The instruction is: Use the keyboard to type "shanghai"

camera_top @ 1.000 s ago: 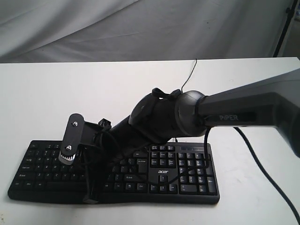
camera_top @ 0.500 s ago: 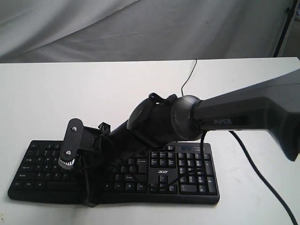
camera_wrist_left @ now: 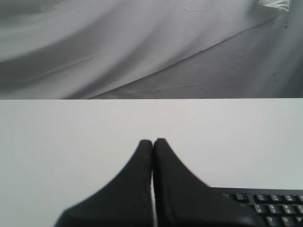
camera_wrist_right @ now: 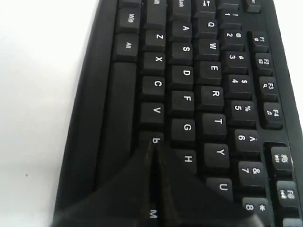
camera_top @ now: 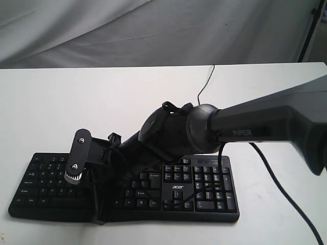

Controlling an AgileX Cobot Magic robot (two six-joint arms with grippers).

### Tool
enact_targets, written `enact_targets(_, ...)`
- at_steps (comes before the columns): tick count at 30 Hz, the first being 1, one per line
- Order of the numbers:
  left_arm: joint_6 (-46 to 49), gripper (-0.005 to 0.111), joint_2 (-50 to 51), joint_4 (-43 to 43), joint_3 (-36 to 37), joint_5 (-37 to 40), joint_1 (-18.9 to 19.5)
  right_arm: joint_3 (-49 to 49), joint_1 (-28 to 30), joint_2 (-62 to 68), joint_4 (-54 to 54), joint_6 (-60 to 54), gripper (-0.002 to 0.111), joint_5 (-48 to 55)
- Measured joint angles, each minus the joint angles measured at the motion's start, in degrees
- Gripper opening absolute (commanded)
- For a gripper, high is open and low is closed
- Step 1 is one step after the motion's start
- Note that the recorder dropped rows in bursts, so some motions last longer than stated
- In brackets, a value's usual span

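The table [camera_top: 61, 112] carries the keyboard [camera_top: 204, 189] at its near edge, long axis left-right. Right end effector [camera_wrist_right: 152, 144], fingers pressed together w/ nothing held, is just above the B/H keys, so the right arm is nearer. Left end effector [camera_wrist_left: 152, 142], also closed & empty, hangs over bare table beside the keyboard.

A white table [camera_top: 61, 102] carries 1 black keyboard [camera_top: 204, 189], its thin cable [camera_top: 208, 81] trailing toward the far edge.

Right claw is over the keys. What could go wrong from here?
The shut right claw points between the B key and the H key of the keyboard, so it may press the wrong key or two together. The arm's loose cable hangs over the number pad and might snag.
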State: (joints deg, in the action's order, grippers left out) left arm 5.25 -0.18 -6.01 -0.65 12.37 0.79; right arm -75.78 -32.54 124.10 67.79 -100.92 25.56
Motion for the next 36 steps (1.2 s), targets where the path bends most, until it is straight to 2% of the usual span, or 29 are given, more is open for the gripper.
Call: enact_targets(36, 0.0, 0.001, 0.0, 0.0, 0.0, 0.0, 0.0, -1.0, -0.1, -2.4, 0.5, -0.2, 0.000, -1.0)
